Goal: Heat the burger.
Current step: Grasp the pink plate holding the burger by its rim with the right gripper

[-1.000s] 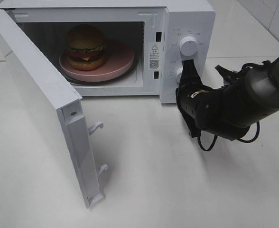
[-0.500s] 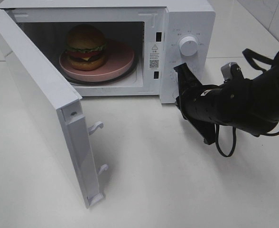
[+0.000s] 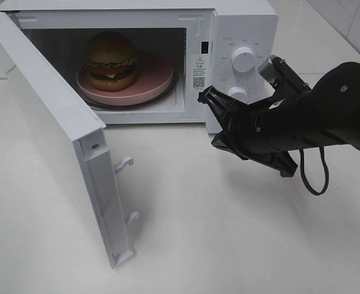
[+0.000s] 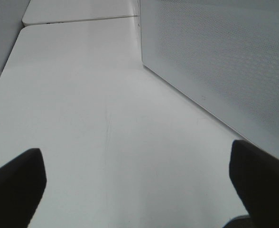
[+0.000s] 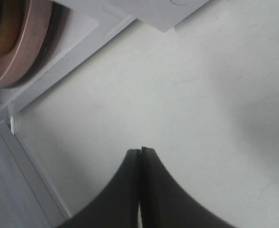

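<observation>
The burger [image 3: 111,60] has a tan-brown bun, lettuce and a dark patty. It sits on a pink plate [image 3: 158,76] inside the open white microwave [image 3: 241,18]. The plate's rim also shows in the right wrist view [image 5: 16,52]. My right gripper [image 3: 213,120] is shut and empty [image 5: 140,151]. It hovers above the table just in front of the microwave's control panel, near the right edge of the opening. My left gripper [image 4: 139,190] is open and empty, high over the table beside the outer face of the door [image 4: 215,71]; it does not show in the exterior view.
The microwave door [image 3: 51,122] stands swung wide open to the left, with its latch hooks [image 3: 125,164] sticking out. Two white knobs [image 3: 242,58] sit on the control panel, the lower one [image 3: 237,93] just behind my right arm. The white table [image 3: 198,233] lies in front.
My right gripper has left the lower knob and swung left and up, now in front of the panel near the opening. The burger, plate and door have not moved.
</observation>
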You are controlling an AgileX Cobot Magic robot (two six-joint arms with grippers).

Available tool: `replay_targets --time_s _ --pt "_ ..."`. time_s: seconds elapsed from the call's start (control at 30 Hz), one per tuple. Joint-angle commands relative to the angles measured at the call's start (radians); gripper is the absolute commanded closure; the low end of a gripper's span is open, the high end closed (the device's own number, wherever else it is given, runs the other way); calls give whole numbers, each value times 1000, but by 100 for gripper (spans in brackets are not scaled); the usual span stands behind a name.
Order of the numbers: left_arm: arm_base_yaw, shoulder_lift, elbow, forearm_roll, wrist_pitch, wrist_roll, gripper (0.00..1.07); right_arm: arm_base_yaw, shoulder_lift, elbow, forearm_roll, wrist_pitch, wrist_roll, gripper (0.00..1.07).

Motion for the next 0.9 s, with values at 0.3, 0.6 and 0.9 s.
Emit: replay_targets --time_s 0.3,0.6,0.9 --pt "4 -19 3 -5 -14 -3 9 -77 -65 -37 -175 310 -214 105" --pt "4 -19 3 -5 -14 -3 9 -86 -65 -151 -427 505 -341 103" --pt "4 -19 3 -5 -14 -3 9 -86 -65 -235 -504 693 -778 101"
